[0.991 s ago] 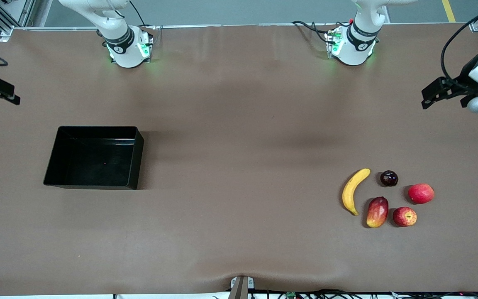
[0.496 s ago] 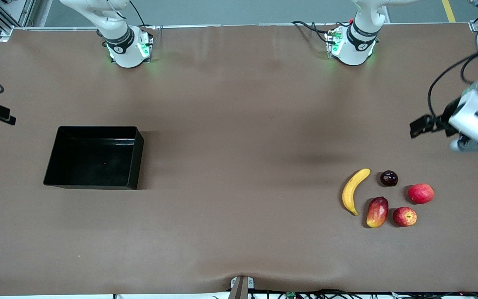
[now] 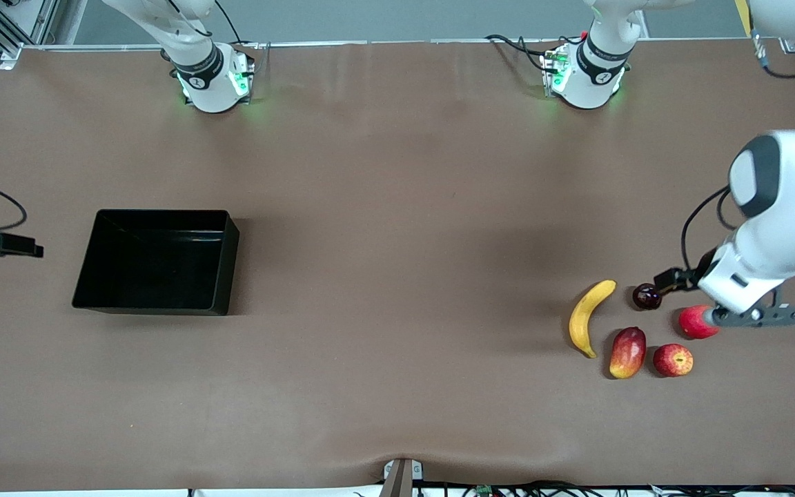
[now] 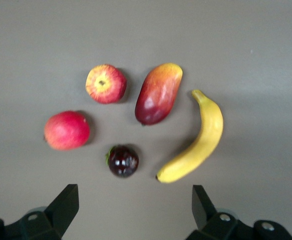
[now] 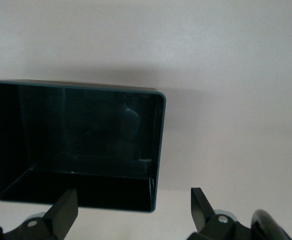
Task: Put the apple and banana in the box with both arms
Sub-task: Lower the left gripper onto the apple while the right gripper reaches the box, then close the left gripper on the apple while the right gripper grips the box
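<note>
Approaching is the step in hand: nothing is picked yet, so you're at the very start. The left gripper (image 4: 133,212) hangs over the fruit cluster at the left arm's end of the table, jaws spread wide and empty, touching nothing. Its wrist view shows the banana (image 4: 195,141) and the dark plum (image 4: 123,160) closest to the fingers (image 4: 65,206), with the apple (image 4: 106,83), the mango-like fruit (image 4: 158,93) and the plain red fruit (image 4: 67,130) a little further out.

The apple (image 3: 673,359) is the fruit nearest the front camera, just beside the mango-like fruit (image 3: 628,352). The banana (image 3: 589,316) lies at the cluster's edge toward the box (image 3: 229,259), which sits empty, well apart, at the right arm's end.

The right gripper (image 5: 133,212) hangs beside the box (image 5: 157,150), also wide open and empty; it is coming down too.

Next, my read: you need to centre the left gripper on one target and descend. Watch the apple: the tight neighbours leave little finger room
</note>
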